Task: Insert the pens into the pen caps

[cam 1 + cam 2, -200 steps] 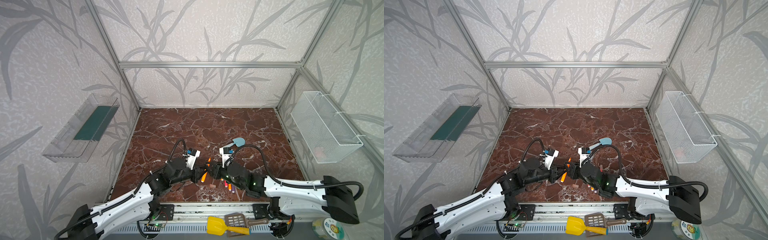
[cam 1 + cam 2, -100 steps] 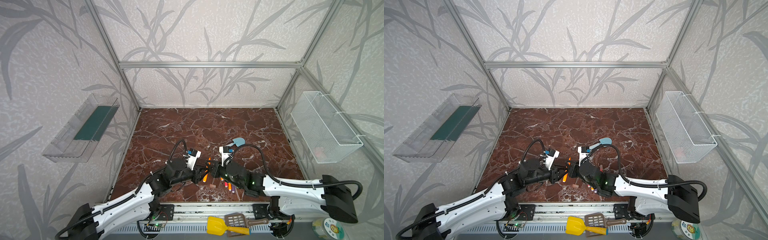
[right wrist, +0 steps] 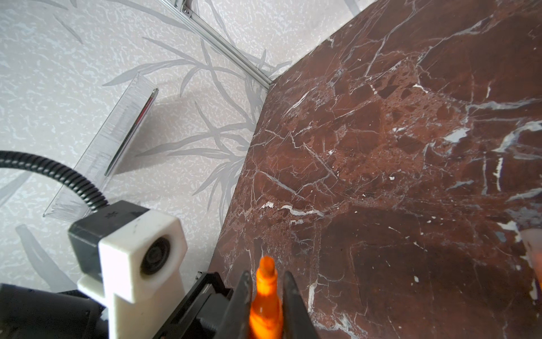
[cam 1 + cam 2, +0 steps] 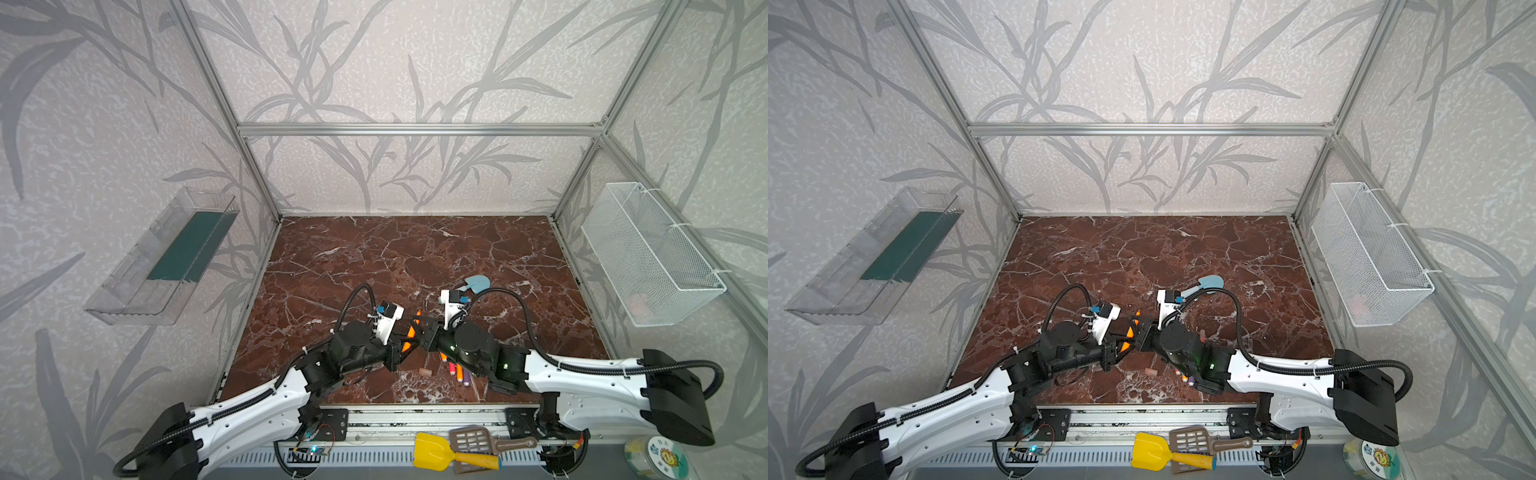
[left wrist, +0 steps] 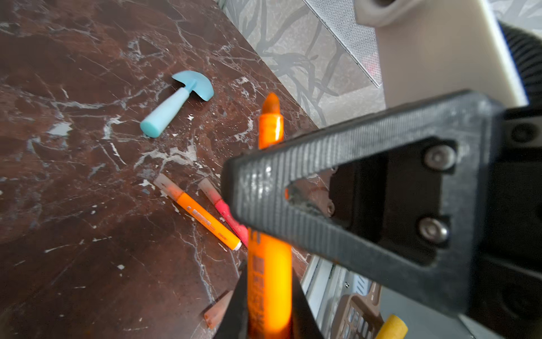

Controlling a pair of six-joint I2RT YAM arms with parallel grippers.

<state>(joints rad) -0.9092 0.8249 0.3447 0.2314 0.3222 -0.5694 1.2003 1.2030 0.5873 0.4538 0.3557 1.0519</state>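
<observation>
- closest in, a loose pen cap (image 4: pixel 424 371) lies on the marble table (image 4: pixel 374 257).
- beyond it, left gripper (image 5: pixel 268 317) and right gripper (image 3: pixel 265 290) both pinch one orange pen (image 5: pixel 271 129) off the table; best to free one side, then line its tip squarely with the cap.

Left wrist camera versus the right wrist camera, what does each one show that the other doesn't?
Only the left wrist view: the light-blue toy shovel, a red-pink pen and a loose cap on the marble table. Only the right wrist view: the clear wall tray and the left arm's camera. Both: that table and the uncapped orange pen, gripped by the left hand and the right hand.
</observation>
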